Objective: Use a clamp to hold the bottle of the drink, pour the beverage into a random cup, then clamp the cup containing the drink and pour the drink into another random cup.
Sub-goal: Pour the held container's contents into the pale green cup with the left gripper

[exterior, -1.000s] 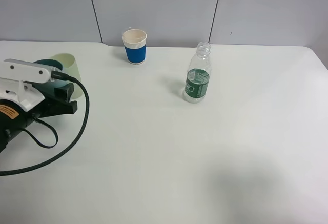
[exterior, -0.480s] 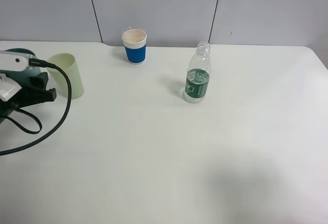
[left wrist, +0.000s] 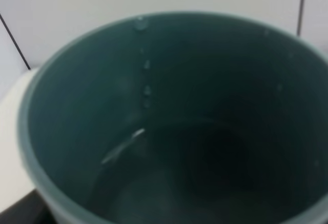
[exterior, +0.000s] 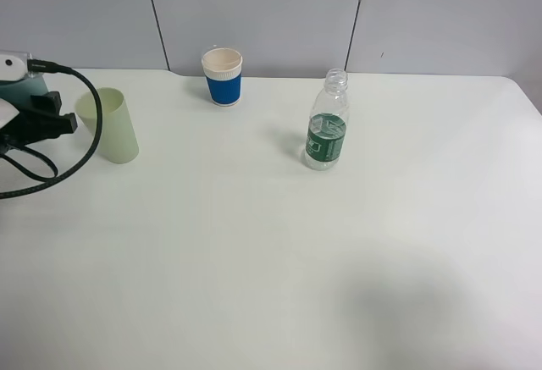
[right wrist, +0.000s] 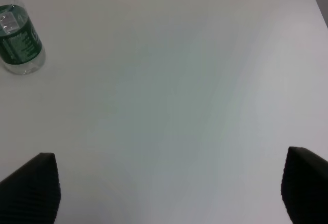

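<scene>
My left claw (exterior: 44, 122) is clamped on the teal tumbler (left wrist: 77, 106) at the far-left edge of the table (exterior: 271, 260), just left of the pale green cup (exterior: 113, 126). My right claw (right wrist: 169, 183) stands apart, empty. The bottle (exterior: 327, 133) stands upright, mid-table, well apart from both.

Teal tumbler (left wrist: 230, 80), dark green inside, gripped in the left clamp (exterior: 44, 116) at the far left edge; droplets down its inner wall, a little clear water (left wrist: 143, 183) at the bottom. Pale green tapered cup (exterior: 112, 124) upright just beside it. Clear capless bottle (exterior: 326, 129) with dark green label band, upright, well apart to the right.
</scene>
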Motion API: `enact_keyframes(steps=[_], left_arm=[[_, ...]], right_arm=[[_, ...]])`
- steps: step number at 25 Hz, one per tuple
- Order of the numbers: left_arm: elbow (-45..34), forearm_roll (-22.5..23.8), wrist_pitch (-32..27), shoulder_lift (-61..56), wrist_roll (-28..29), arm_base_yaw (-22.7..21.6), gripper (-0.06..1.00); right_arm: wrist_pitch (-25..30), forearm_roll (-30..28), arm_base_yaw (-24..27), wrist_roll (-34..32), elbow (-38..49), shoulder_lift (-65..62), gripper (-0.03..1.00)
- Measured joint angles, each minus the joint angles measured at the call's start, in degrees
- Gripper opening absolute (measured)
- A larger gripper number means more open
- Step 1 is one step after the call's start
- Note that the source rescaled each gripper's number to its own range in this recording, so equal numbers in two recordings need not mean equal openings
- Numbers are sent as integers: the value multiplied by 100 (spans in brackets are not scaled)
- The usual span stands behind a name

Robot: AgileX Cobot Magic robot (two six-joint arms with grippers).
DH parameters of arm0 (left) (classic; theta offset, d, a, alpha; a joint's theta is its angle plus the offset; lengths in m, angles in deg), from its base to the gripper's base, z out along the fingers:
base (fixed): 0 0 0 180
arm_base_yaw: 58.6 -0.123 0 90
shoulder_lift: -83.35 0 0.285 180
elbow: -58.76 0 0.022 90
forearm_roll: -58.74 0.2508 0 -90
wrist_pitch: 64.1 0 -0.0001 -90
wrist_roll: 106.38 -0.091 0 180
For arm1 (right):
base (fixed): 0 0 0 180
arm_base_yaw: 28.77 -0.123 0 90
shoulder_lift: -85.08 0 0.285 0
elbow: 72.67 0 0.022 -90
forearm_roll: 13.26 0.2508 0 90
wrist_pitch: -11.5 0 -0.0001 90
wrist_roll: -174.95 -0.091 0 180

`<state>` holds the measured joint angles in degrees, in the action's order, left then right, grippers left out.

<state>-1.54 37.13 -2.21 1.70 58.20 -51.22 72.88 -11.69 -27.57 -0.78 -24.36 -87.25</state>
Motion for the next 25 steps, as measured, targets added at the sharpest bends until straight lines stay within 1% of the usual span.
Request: enact_keyframes(steps=[3,5,7,12,14,21,25], left_arm=[[186,101,-39,5,-91,-91,2],[308,153,-103,5,-294,-101,2],[484,181,-281,11,-577,-101,2],[978,204,-1086,11,-1521,-101,2],[1131,223,-1304,13,-1795,-101,2],[1420,223,-1761,17,-2546,-101,2],[1455,175,-1805,17,-3040,-101,2]], right_arm=[[0,0,0,0,0,0,82],[0,0,0,0,0,0,82],[0,0,0,0,0,0,82],[0,0,0,0,0,0,82],[0,0,0,0,0,0,82],[0,0,0,0,0,0,82],[0,0,0,0,0,0,82]])
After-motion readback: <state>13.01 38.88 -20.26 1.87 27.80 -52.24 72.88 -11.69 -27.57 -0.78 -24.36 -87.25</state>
